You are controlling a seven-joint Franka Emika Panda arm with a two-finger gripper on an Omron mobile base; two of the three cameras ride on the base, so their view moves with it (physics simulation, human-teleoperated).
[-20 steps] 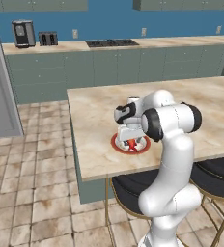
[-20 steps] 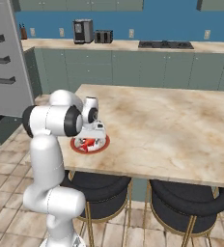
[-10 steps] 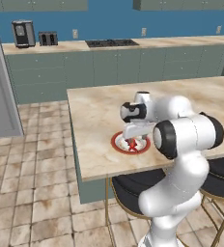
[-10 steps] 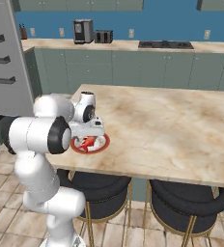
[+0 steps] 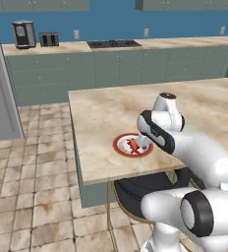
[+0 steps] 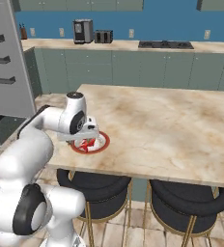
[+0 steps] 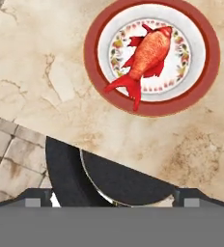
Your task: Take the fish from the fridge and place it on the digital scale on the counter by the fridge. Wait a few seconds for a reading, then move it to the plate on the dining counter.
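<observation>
The orange-red fish (image 7: 145, 58) lies flat on the white plate with the red-brown rim (image 7: 92, 62), near the front left corner of the dining counter (image 5: 101, 113). My gripper (image 7: 112, 195) hangs above and just off the plate, open, with nothing between its fingertips (image 7: 34, 195). In the left base view the hand (image 5: 140, 142) hovers at the plate's right edge, clear of the fish (image 5: 132, 145). From the right, the gripper (image 6: 87, 139) sits at the plate's edge and partly covers the fish (image 6: 86, 145). The fridge (image 6: 5, 58) stands at the left. The digital scale is out of view.
Dark round stools (image 6: 94, 185) (image 6: 191, 198) (image 5: 135, 187) stand under the island's front edge. The back counter (image 5: 52, 47) carries a coffee machine (image 5: 23, 33), a toaster (image 5: 49, 38) and a cooktop (image 5: 113, 43). Tiled floor (image 5: 37, 172) lies left of the island.
The arm's elbow has swung out and down toward the base while the hand has drawn back off the plate. The fish rests on the plate, free of the fingers.
</observation>
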